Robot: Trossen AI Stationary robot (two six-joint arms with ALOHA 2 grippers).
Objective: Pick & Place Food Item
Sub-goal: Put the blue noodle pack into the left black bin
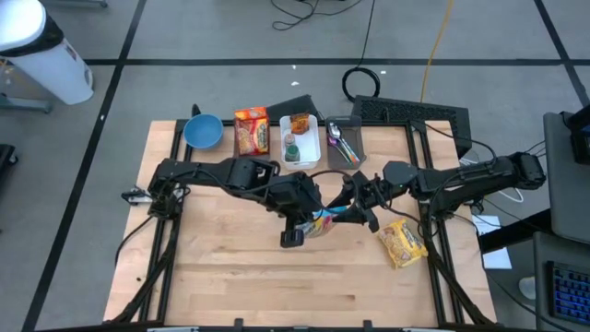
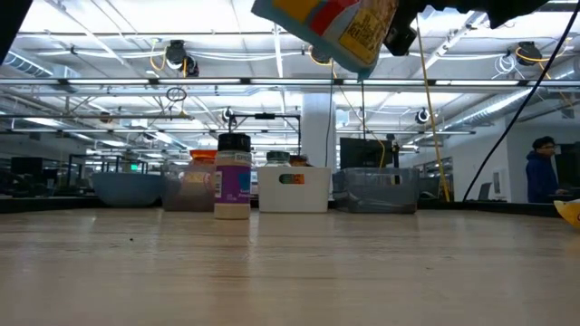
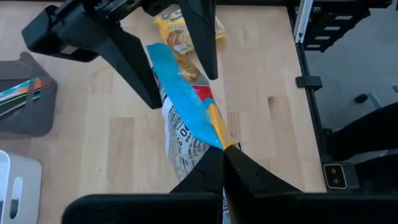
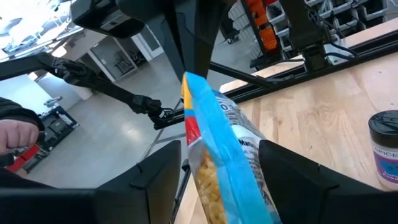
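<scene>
Your pasta bag (image 1: 323, 222) hangs in the air above the middle of the bench (image 1: 230, 267), pinched at one end by the left gripper (image 3: 222, 163), whose fingers are clamped tight on its blue edge. Your right gripper (image 4: 214, 171) sits a little further along the same edge with its fingers spread wide on either side of it. A second yellow food bag (image 1: 403, 243) lies on the bench just beside the right arm.

Two dark, jointed, cabled arms
</scene>
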